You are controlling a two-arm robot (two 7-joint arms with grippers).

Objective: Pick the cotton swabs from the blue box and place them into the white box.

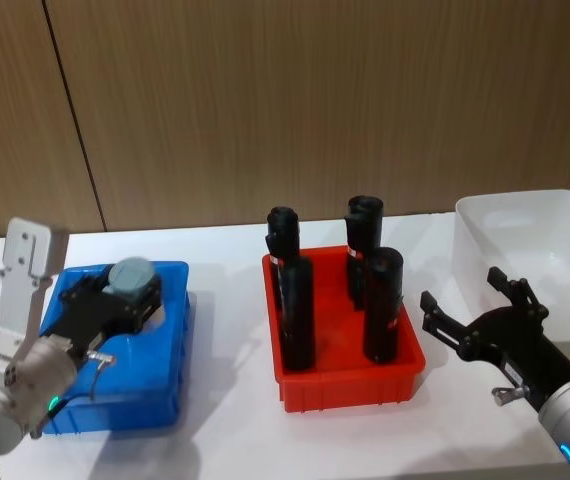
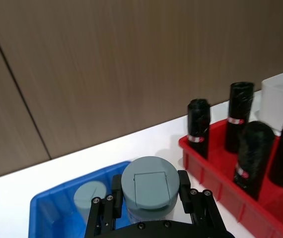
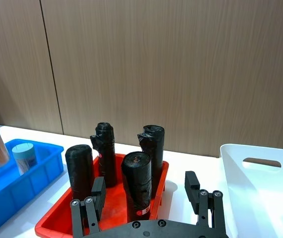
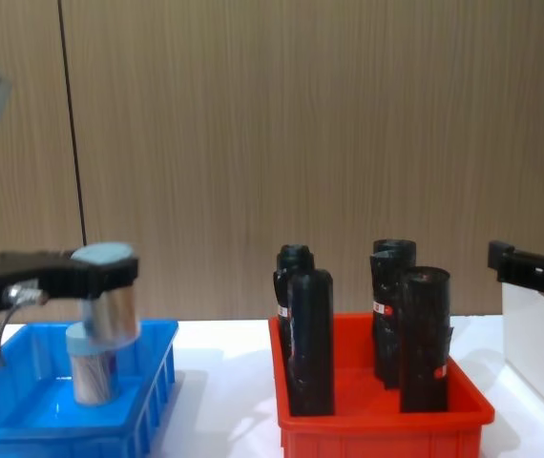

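My left gripper (image 1: 123, 292) is shut on a jar of cotton swabs (image 4: 108, 303) with a grey-blue lid, holding it upright just above the blue box (image 1: 155, 405). The lid (image 2: 150, 187) sits between the black fingers (image 2: 115, 191). Another jar of cotton swabs (image 4: 91, 370) stands inside the blue box, below the held one, and shows too in the left wrist view (image 2: 89, 196). The white box (image 1: 525, 222) stands at the far right. My right gripper (image 1: 462, 288) hovers open beside it, between the white box and the red bin, with nothing in it.
A red bin (image 1: 350, 388) with several upright rolls of black plastic bags stands in the middle of the white table (image 1: 225, 440), between the two boxes. A wooden wall (image 1: 315, 100) runs right behind the table.
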